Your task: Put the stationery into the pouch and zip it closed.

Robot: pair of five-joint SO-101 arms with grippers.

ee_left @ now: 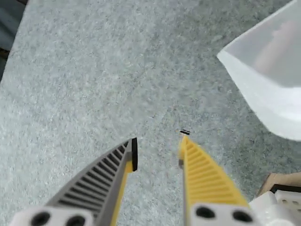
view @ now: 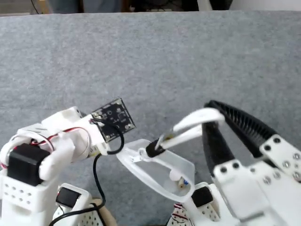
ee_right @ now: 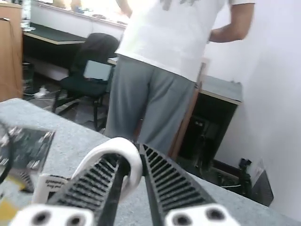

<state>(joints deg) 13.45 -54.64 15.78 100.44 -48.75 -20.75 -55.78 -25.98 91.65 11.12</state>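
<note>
Pinches white loop [ee_right: 113, 153] of translucent pouch [view: 162, 172] in right end effector [ee_right: 134, 157], jaws closed on it, pouch seemingly lifted off tabletop [view: 164, 61] between the arms, long axis slanting toward right arm's base, left end effector [ee_left: 157, 150] open, empty, near pouch's corner.

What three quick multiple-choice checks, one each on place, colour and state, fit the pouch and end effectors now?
1. The pouch is: A between the left arm and right arm; B at the table's far edge; C on a chair.
2. The left end effector has fingers: A both black; B one yellow, one grey; C both white.
3. The right end effector is: A wide open; B shut on the white loop; C shut on a pen.
Key: 1 A, per the high view; 2 B, per the left wrist view; 3 B, black fingers pinch the loop.
</note>
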